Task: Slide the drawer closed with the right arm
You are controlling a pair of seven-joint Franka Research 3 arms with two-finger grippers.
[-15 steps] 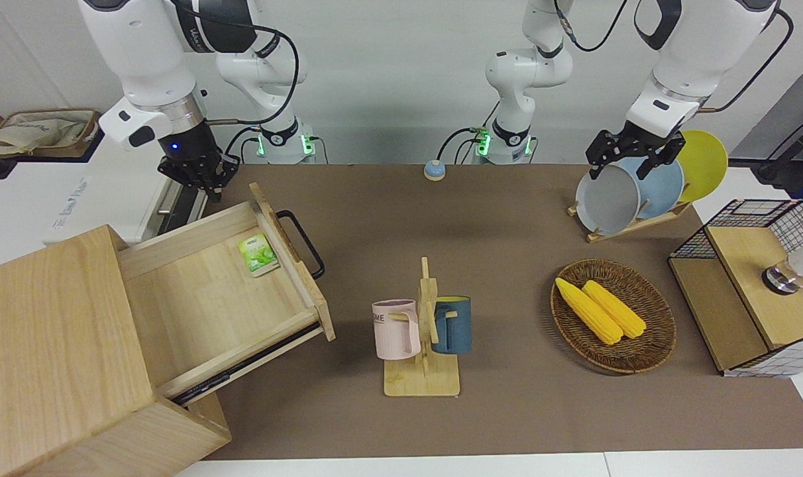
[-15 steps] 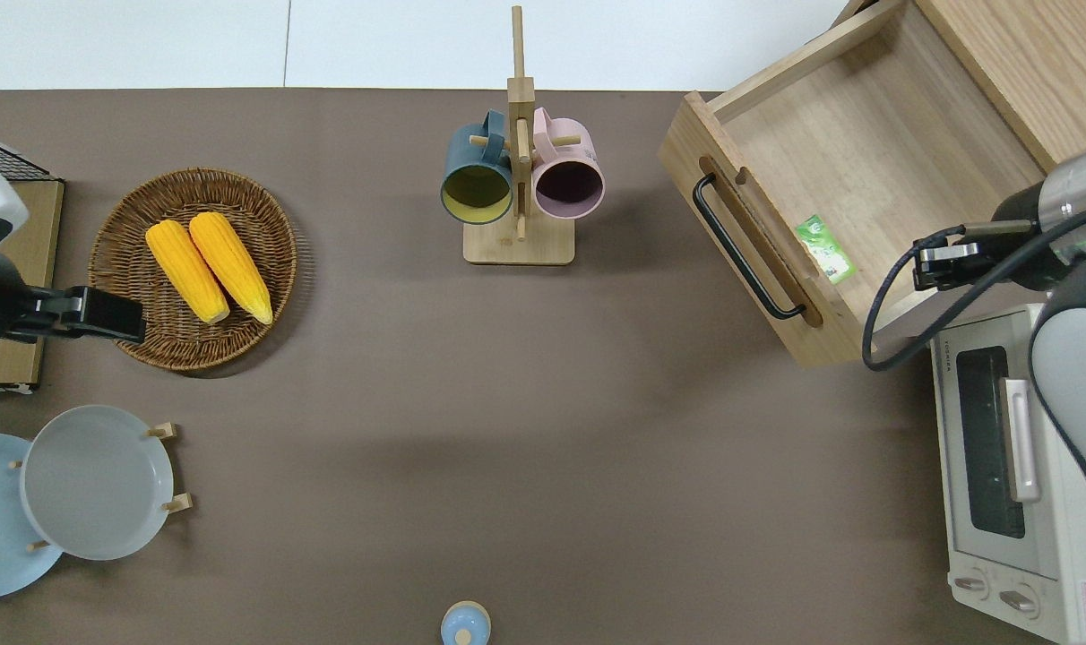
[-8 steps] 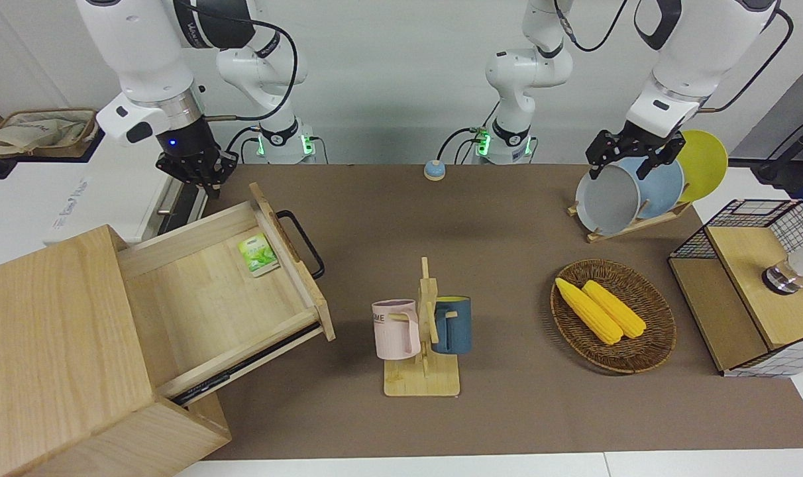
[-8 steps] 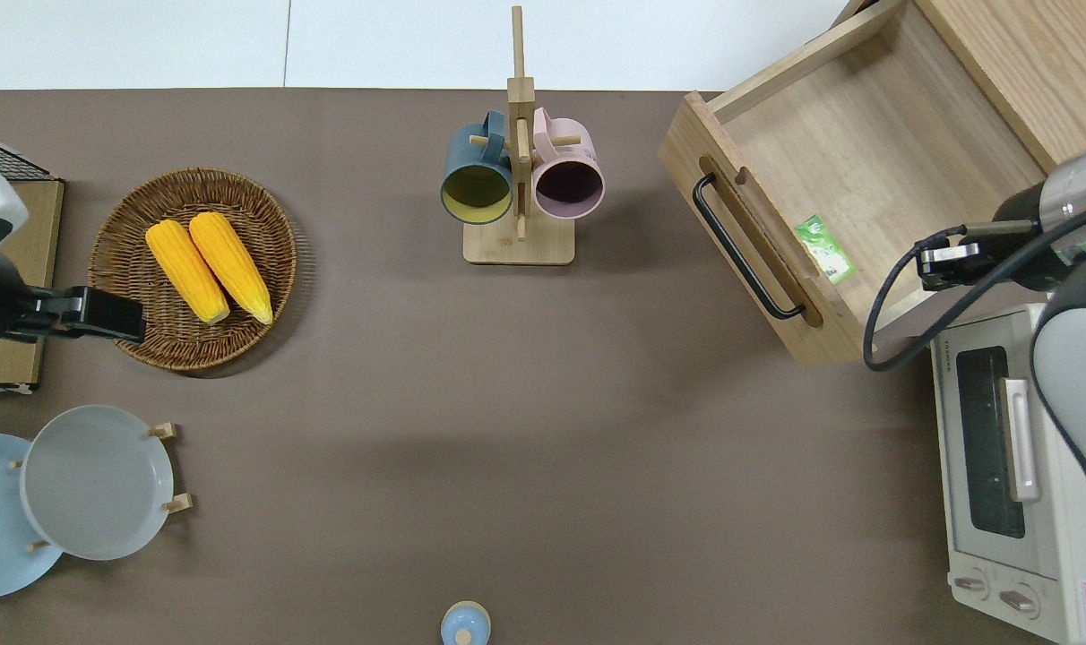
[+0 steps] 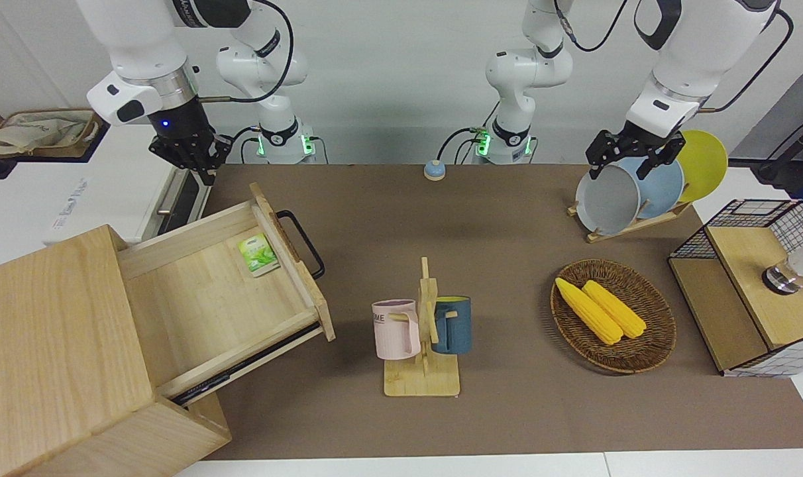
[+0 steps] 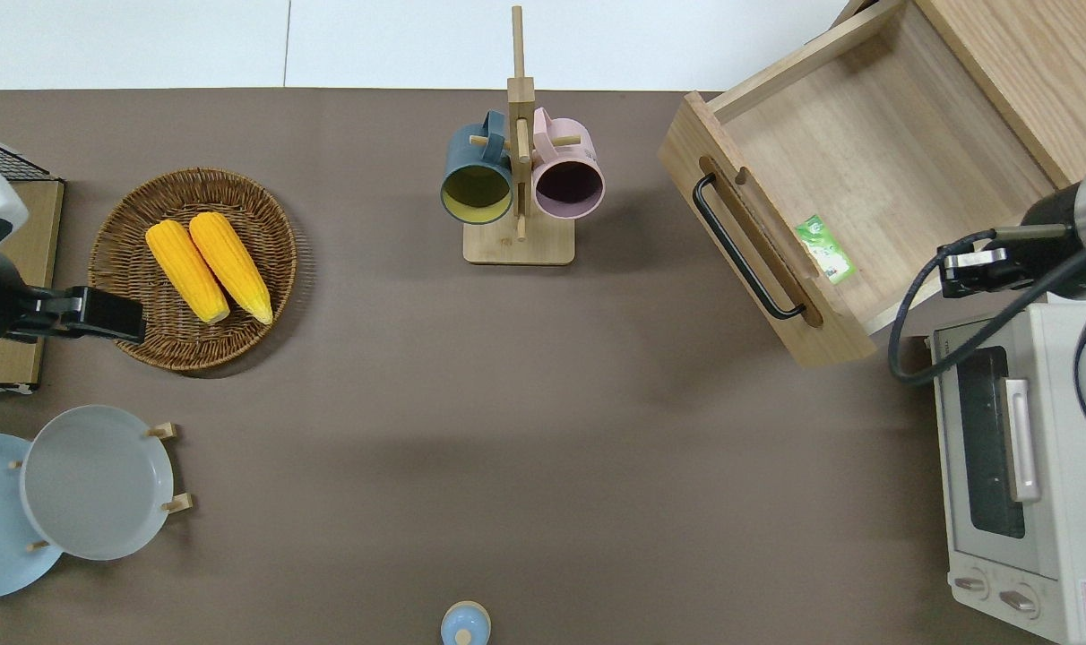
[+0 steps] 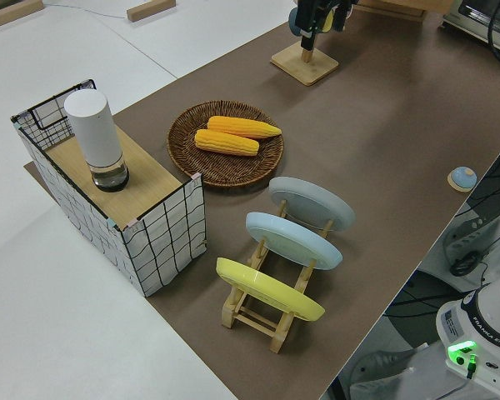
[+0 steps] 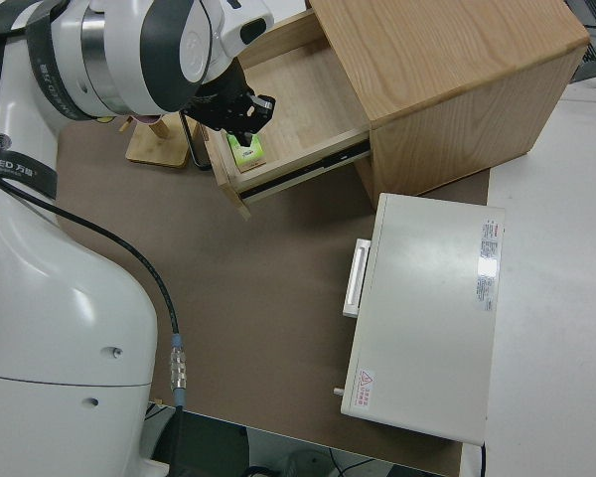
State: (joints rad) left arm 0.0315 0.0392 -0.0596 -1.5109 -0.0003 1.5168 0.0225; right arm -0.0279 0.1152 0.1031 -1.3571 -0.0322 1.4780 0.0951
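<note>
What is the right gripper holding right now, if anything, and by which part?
Nothing. The right gripper hangs free in the air, clear of the open drawer and its black handle. The left arm is parked.

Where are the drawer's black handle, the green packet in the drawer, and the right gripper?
drawer handle [image 6: 742, 251], overhead view, middle of the black bar.
green packet [image 6: 825, 250], overhead view, centre of the packet.
right gripper [image 5: 199, 163], front view, between the fingertips.

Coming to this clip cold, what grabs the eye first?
The drawer stands wide open at the right arm's end of the table, a green packet in it. The right gripper hangs over the drawer's edge nearest the toaster oven. Bright yellow corn lies in a basket.
</note>
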